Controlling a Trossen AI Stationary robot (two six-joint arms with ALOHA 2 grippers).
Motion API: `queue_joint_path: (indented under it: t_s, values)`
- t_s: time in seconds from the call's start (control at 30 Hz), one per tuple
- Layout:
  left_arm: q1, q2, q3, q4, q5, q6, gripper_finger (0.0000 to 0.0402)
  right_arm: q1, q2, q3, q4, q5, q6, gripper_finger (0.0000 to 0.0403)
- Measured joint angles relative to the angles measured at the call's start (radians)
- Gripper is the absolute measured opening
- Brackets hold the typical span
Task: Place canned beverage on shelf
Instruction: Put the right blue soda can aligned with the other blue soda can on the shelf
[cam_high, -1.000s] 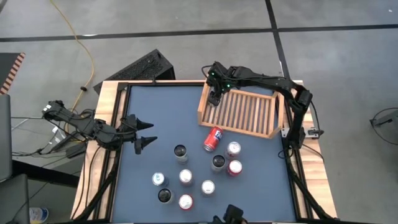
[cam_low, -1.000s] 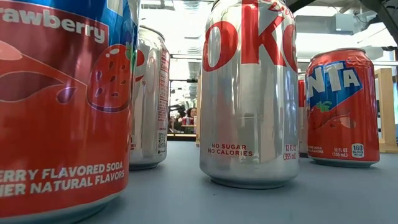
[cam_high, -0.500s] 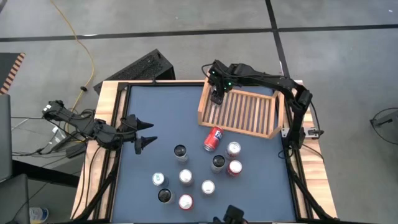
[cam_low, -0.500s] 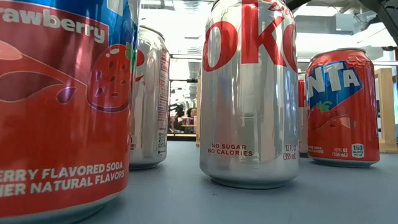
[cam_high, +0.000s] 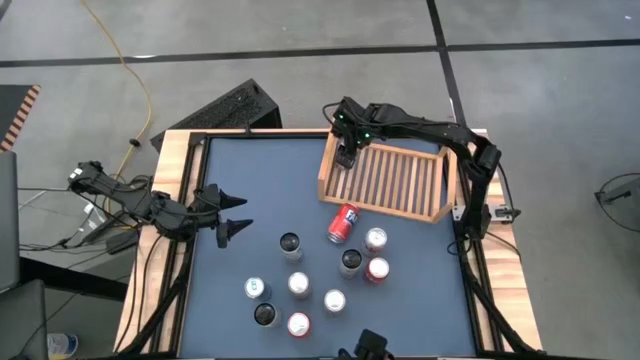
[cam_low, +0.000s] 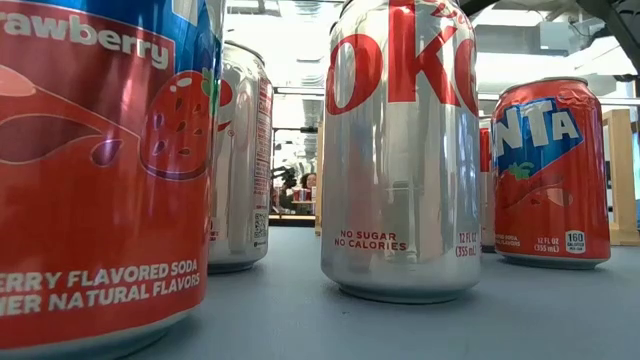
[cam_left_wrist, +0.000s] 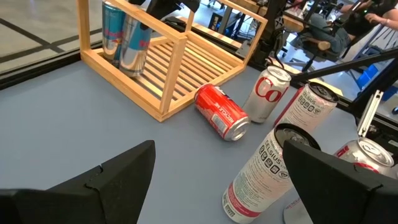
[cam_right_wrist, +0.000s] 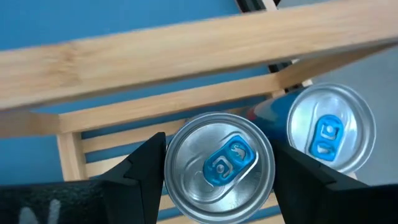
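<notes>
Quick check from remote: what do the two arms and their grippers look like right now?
Both arms are dark, jointed and slim. The left gripper has two black, pointed, wedge-shaped fingers, with cables trailing near its base. The right gripper has matching black fingers and small green lights glowing at its wrist.

High view looks straight down; low view sits among cans (cam_low: 400, 150).

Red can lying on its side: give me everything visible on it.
The red can lies tipped on the blue-grey table, just in front of the shelf, apart from its front board. Its body looks like glossy red metal with white print; the silver end points toward the standing cans. Nothing touches it; the upright cans stand nearby, none against it.
</notes>
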Motion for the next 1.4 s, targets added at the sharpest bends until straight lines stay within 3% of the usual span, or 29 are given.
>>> queue_joint_path:
  t_s: [1.4]
  values:
    - [0.000, 0.000, 0.000, 0.000, 0.000, -0.010, 0.0341, -0.010, 0.000, 0.001, 0.019, -0.022, 0.004, 0.0240]
